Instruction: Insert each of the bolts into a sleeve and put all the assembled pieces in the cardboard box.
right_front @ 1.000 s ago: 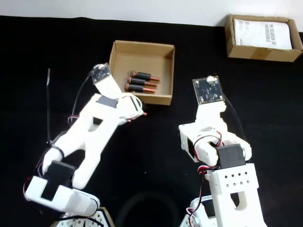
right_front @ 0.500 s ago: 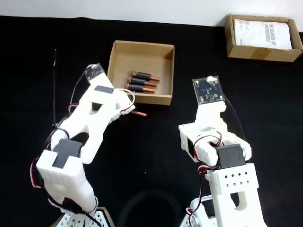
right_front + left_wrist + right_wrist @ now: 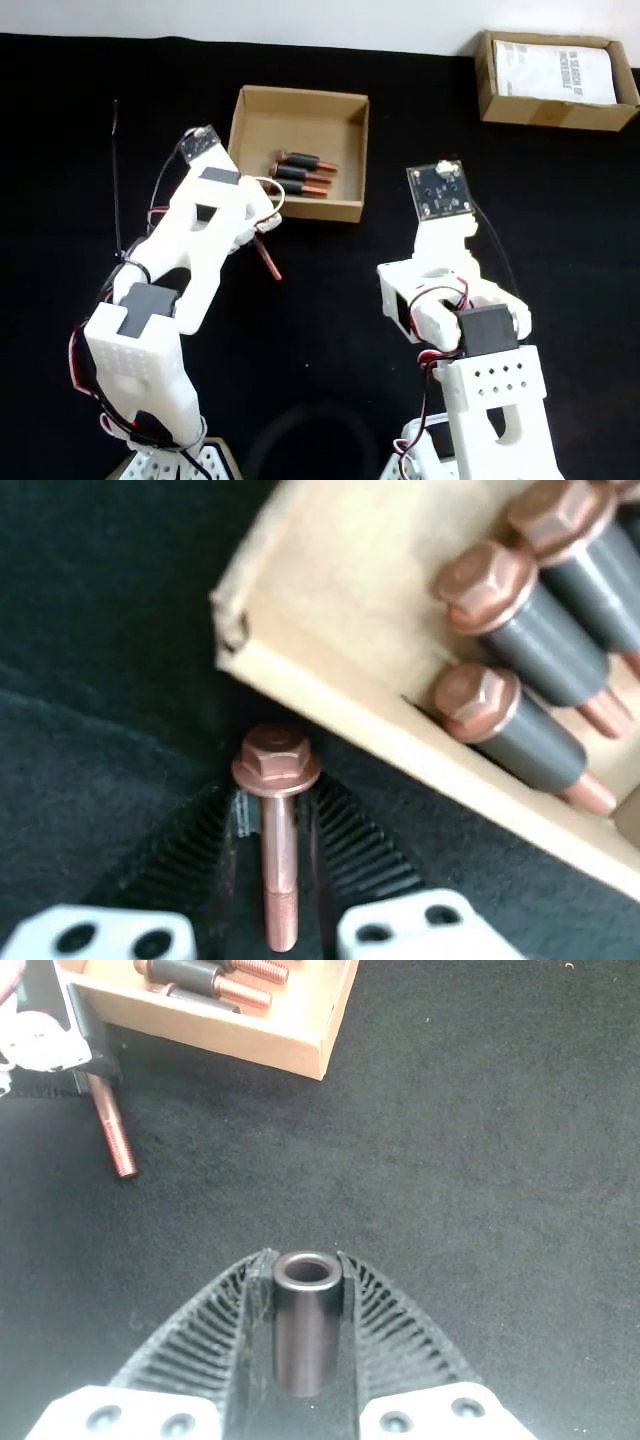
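We find the left jaws clamped on the copper hex-head bolt (image 3: pixel 278 860), just near of the brown cardboard box (image 3: pixel 300 209). Its long axis slants, threaded tip pointing near-right. The right jaws clamp the dark cylindrical sleeve (image 3: pixel 303 1330), axis along the jaws, bore open at their tips. The bolt lies left of the sleeve, well apart. We judge the axes unaligned.

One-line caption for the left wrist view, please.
Left gripper clamps a copper bolt beside the cardboard box holding four assembled pieces.
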You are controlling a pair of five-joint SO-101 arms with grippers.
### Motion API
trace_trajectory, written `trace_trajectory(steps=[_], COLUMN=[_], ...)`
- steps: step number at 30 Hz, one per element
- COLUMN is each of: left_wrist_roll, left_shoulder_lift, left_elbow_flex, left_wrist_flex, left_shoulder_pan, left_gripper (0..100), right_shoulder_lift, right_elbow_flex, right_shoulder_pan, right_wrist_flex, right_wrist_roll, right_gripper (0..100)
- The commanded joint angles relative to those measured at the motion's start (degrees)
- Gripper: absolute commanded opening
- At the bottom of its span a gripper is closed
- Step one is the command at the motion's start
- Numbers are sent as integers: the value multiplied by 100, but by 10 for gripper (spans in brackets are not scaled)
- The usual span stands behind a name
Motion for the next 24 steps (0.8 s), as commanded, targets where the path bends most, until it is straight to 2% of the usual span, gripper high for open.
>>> trace_trajectory(steps=[1,7,9,16,20,24], left_wrist_roll=[-343,-791,-1020,-2233,-2971,-3341], left_shoulder_lift=[-277,-1297,-1771,-3916,-5226,-6448], left_elbow_flex=[-57,-57,-57,22,514,1420], left_wrist_flex=[193,686,791,1002,993,958], left_shoulder_pan=[-4,22,22,136,391,673], left_gripper=[9,9,9,9,9,9], right_shoulder_lift=[-101,-110,-110,-110,-119,-444], right_elbow_flex=[-84,-295,-637,-2158,-2536,-2519], right_shoulder_pan=[-22,-13,-13,-347,-620,-822], right_wrist_flex=[-57,-57,-40,875,1525,1956], right_wrist_roll=[-44,-62,-281,-879,-1099,-1116], right_gripper=[6,6,6,6,6,6])
